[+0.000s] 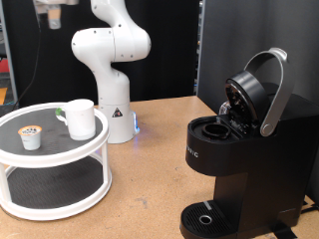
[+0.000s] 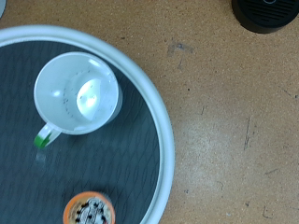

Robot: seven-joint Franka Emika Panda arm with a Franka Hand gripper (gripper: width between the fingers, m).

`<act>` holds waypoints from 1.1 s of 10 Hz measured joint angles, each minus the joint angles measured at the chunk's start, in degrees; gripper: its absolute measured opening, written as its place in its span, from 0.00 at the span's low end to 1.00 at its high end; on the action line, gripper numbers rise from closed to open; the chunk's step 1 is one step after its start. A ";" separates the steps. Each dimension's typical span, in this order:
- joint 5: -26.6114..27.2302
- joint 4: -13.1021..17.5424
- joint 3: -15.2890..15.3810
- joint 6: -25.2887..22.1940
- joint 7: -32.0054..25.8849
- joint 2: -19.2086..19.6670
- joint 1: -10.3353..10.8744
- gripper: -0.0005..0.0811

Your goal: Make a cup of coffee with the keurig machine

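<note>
The cup [image 1: 80, 118] is a white mug with a greenish handle, standing upright and empty on the top tier of a round white tray [image 1: 60, 159]. In the wrist view I look straight down into the cup [image 2: 78, 91]. The keurig machine [image 1: 234, 149] stands at the exterior view's right with its lid raised and its pod chamber open. Its round drip base shows in the wrist view [image 2: 271, 11]. My gripper [image 1: 52, 12] hangs high above the tray at the exterior view's top left, partly cut off. Its fingers do not show in the wrist view.
A small white pod with a brown-printed top [image 1: 32, 137] sits on the tray near the cup, and shows in the wrist view [image 2: 90, 209]. The tray has a dark top surface [image 2: 112, 168] and a lower tier. The wooden table [image 1: 150, 179] lies between tray and machine.
</note>
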 joint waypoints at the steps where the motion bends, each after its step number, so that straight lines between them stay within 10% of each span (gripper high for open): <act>1: -0.81 0.54 -1.69 -0.01 -2.42 0.23 -0.22 0.99; 11: -6.95 -0.54 -6.28 3.19 -5.81 3.41 -1.50 0.99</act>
